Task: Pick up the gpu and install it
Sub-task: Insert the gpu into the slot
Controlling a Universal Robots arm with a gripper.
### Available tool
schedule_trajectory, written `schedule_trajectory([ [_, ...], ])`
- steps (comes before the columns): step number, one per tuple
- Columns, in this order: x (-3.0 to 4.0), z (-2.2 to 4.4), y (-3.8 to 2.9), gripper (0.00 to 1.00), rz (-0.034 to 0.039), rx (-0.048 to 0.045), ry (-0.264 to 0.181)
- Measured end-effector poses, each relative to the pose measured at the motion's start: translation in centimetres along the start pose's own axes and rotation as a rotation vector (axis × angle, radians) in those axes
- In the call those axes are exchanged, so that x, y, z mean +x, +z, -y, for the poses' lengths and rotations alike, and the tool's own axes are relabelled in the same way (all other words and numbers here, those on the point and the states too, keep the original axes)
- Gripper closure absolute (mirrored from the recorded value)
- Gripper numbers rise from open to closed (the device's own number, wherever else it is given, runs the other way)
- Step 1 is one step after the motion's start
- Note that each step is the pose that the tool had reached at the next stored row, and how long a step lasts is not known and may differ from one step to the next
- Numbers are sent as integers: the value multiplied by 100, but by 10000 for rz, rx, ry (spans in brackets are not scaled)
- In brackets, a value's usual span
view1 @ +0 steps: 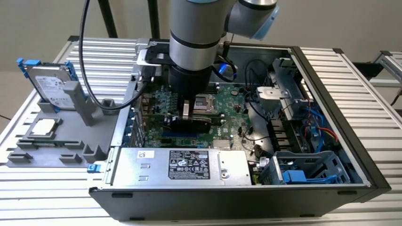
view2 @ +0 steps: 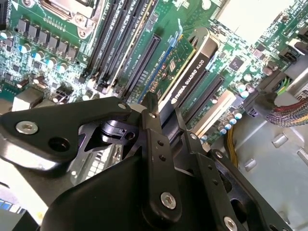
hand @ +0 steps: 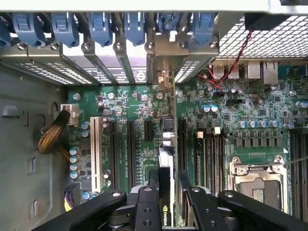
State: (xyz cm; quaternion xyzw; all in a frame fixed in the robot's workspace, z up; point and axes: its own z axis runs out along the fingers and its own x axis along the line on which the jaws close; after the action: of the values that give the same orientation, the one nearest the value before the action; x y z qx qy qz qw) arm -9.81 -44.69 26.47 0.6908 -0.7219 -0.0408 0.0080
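Currently the claw (view1: 188, 123) reaches down inside the open computer case (view1: 326, 141) on the desk (view1: 351, 70), its fingers (view2: 153, 126) closed edge-on against both faces of the gpu (view2: 190, 72). In the exterior view the card stands upright over the motherboard (view1: 229, 117), just at seven o'clock of the empty processor socket (view1: 204, 101). In the first wrist view the gpu (hand: 165, 168) runs between the fingers (hand: 147, 202) in line with an expansion slot, its silver end bracket (hand: 163, 79) against the rear slot openings beneath the blue retention clips (hand: 101, 26). On the grey fixture tray (view1: 56, 141), at nine o'clock of the case, stand the hard drive (view1: 53, 87) and processor chip (view1: 43, 127).
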Motion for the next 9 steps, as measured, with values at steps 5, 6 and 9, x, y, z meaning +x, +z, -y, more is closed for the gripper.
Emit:
schedule_trajectory([
  [5, 1, -3, 26, 100, -42, 2, 4],
  [6, 1, -4, 31, 100, -46, 1, 4],
  [9, 3, -5, 52, 100, -80, -2, 7],
])
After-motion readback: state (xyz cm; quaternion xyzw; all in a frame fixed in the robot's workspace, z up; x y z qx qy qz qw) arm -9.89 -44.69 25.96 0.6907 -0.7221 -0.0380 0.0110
